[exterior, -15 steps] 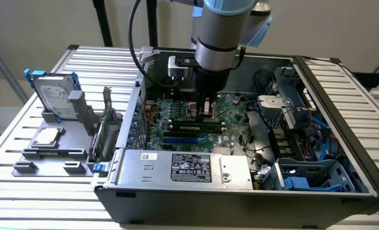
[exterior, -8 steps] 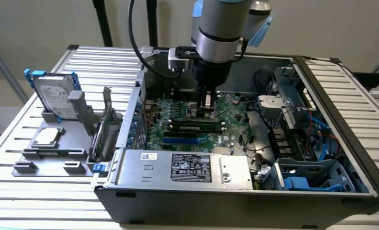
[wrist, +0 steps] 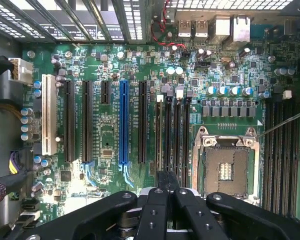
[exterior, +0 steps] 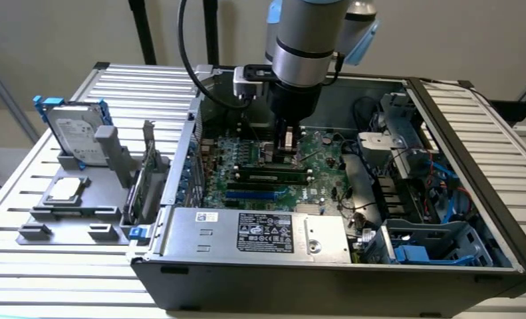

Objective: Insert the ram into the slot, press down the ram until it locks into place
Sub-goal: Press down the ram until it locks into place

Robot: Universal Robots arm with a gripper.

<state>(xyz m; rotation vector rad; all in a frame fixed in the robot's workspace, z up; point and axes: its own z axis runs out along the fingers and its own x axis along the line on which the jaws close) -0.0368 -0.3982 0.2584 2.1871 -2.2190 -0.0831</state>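
In the exterior view my gripper hangs inside the open computer case, low over the green motherboard. Just in front of its tip, a long dark stick with pale clips at both ends, apparently the ram, stands in a black slot. In the wrist view the two black fingers are pressed together, so the gripper is shut with nothing visible between them. They sit over the near end of several parallel black memory slots. Whether the tip touches the ram cannot be told.
A blue slot and black card slots lie beside the memory slots, opposite the open CPU socket. The power supply fills the case front, with cables and drive bays to the exterior view's right. A grey tray holds a hard drive.
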